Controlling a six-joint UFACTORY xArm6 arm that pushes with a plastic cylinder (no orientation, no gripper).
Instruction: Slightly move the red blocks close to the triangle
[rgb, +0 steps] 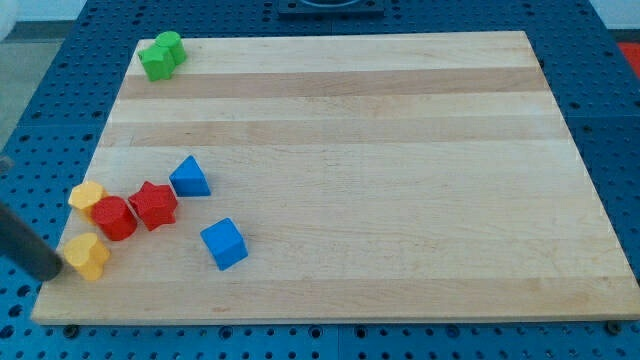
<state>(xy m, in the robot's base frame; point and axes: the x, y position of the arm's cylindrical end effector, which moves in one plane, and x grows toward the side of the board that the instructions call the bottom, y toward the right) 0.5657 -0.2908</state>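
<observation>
Moving at the board's lower left edge, my tip (56, 272) sits just beside, perhaps touching, the lower yellow block (88, 256); being a bare rod, it has no jaws to open or close and holds nothing

Up and to the view's right of that block lie the two red blocks: a rounded red block (114, 218) and a red star-shaped block (154, 205), touching each other. A second yellow block (87, 196) touches the rounded red one on its left. The blue triangle (189, 177) sits just beside the red star, up and to its right, its apex pointing toward the view's top. The red pair's long axis runs left to right, rising slightly toward the triangle

The risk, as I judge it, is the yellow block in my path: pushing straight through it would shove the reds unevenly, or drive them hard into the triangle and knock it away, since the gap is already small. A blue cube (223, 244) lies lower right, and green blocks (161, 55) sit well apart at the top left of the wooden board (400, 200)
</observation>
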